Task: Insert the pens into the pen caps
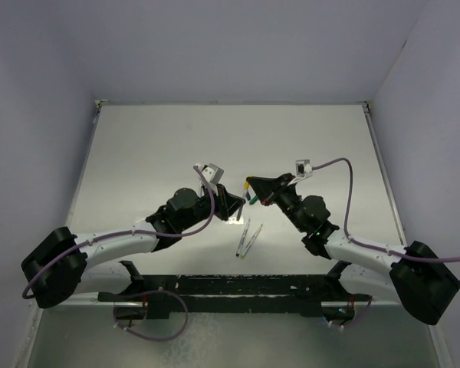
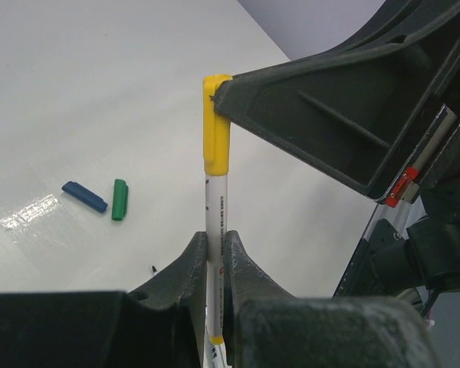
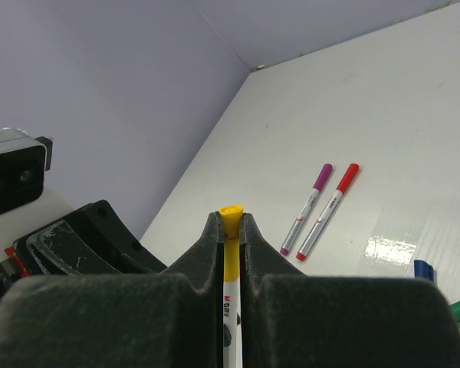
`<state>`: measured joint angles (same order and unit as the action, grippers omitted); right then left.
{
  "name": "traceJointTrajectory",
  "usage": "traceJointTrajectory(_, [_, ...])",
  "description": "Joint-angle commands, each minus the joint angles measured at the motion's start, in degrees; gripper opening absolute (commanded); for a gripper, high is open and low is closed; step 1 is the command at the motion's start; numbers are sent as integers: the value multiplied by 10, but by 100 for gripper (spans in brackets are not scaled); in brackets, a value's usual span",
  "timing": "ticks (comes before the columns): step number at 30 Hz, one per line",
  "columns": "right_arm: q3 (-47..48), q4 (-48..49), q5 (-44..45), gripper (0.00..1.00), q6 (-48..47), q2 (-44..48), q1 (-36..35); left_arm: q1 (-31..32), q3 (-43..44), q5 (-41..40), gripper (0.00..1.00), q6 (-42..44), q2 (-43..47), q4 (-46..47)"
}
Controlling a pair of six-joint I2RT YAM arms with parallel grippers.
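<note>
One pen (image 2: 217, 222), tip in the yellow cap (image 2: 216, 126), hangs above the bench (image 2: 77, 92), the left tool (image 2: 216, 245) clenched on its barrel, the right tool (image 3: 230, 230) on the cap. A blue cap (image 2: 84, 196), green cap (image 2: 119, 199), purple pen (image 3: 307, 207) and red pen (image 3: 328, 211) lie on the bench.

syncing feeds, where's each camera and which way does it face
top: above and behind, facing down at table; left arm, right arm show
left wrist: on left arm, faces along left end effector holding a pen
right wrist: on right arm, faces along right end effector shut on yellow cap
shared: wrist views both show pen, cap
</note>
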<state>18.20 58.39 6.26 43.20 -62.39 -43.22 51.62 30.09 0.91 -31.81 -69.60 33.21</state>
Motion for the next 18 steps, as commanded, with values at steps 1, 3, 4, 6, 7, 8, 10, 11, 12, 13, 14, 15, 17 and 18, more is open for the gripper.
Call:
traceJointTrajectory(1, [-7, -130, -82, 0, -14, -33, -24, -28, 60, -48, 0, 15, 26, 149])
traceJointTrajectory(3, [-2, -138, -84, 0, -17, -40, -28, -34, 61, -45, 0, 15, 26, 149])
traceJointTrajectory(4, [-2, -138, -84, 0, -17, -42, -30, -36, 61, -45, 0, 15, 27, 147])
traceJointTrajectory(6, [-2, -137, -82, 0, -17, -46, -33, -39, 63, -46, 0, 16, 28, 143])
traceJointTrajectory(7, [-3, -135, -80, 0, -16, -46, -33, -39, 62, -46, 0, 17, 29, 140])
traceJointTrajectory(8, [-3, -133, -76, 0, -17, -45, -34, -40, 63, -44, 0, 17, 28, 136])
traceJointTrajectory(10, [1, -137, -62, 0, -18, -41, -34, -39, 63, -43, 0, 16, 26, 123])
traceJointTrajectory(11, [5, -143, -51, 0, -20, -37, -34, -40, 63, -43, 0, 14, 24, 109])
traceJointTrajectory(12, [12, -149, -41, 0, -24, -34, -34, -39, 63, -42, 0, 13, 23, 96])
traceJointTrajectory(13, [20, -156, -28, 0, -30, -31, -34, -39, 64, -40, 0, 11, 21, 78])
traceJointTrajectory(14, [29, -163, -18, 5, -38, -28, -34, -40, 64, -39, 0, 9, 19, 61])
traceJointTrajectory(15, [41, -169, -7, 14, -45, -23, -34, -39, 62, -39, 0, 6, 17, 43])
traceJointTrajectory(17, [63, -188, 16, 29, -54, -12, -34, -39, 56, -41, 0, -1, 11, 13])
traceJointTrajectory(18, [76, -193, 21, 35, -62, -5, -34, -40, 51, -42, 0, -7, 7, 0])
